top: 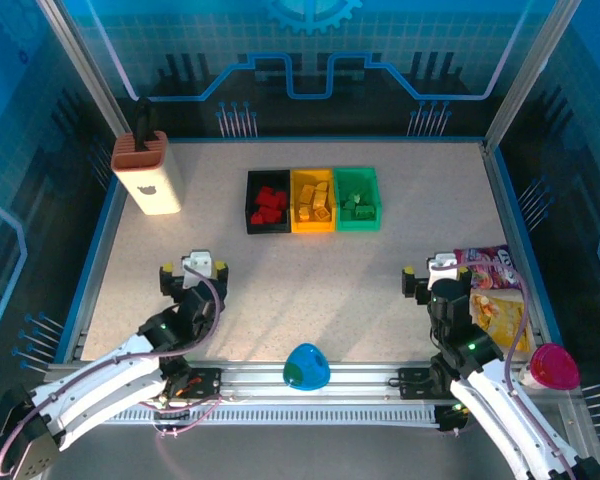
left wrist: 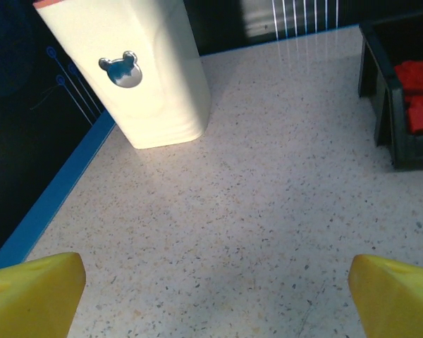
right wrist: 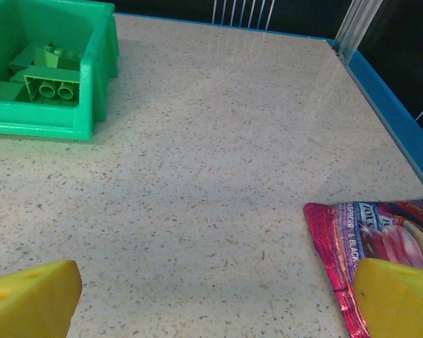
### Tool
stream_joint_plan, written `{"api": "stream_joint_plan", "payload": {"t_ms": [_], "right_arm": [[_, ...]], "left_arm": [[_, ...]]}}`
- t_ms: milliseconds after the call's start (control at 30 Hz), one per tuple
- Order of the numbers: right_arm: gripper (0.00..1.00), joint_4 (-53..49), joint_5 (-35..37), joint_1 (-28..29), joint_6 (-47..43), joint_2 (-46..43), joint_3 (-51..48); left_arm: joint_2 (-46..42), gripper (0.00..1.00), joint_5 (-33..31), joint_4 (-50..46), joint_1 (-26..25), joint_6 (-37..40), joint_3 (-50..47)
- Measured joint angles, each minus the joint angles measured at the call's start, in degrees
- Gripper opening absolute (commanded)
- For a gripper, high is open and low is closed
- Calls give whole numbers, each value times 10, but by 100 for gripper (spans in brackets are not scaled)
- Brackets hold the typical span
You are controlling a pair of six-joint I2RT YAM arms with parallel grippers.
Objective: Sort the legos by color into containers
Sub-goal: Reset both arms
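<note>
Three joined containers (top: pixel 313 228): one black, one yellow, one green. The legos (top: pixel 270 205) inside are too heaped to count. One knife block (top: pixel 150 185), two snack packets (top: pixel 492 266), one pink-lidded white tub, one blue-green dome (top: pixel 306 366).

Arms match: left arm (top: pixel 110 378), right arm (top: pixel 500 400), white shells, black joints, one green LED (top: pixel 167 325) each. Lilac cable (top: pixel 218 295) at left wrist's 3 o'clock. Left gripper (left wrist: pixel 215 296) pads (left wrist: pixel 32 296) yellow (wedge-shaped). White camera block (top: pixel 202 264) per wrist.
</note>
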Motion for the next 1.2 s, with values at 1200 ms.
{"api": "stream_joint_plan", "payload": {"t_ms": [1200], "right_arm": [[100,314,-13,-50,-44,120,-81]], "left_arm": [[111,99,49,322,99,102,-68]]}}
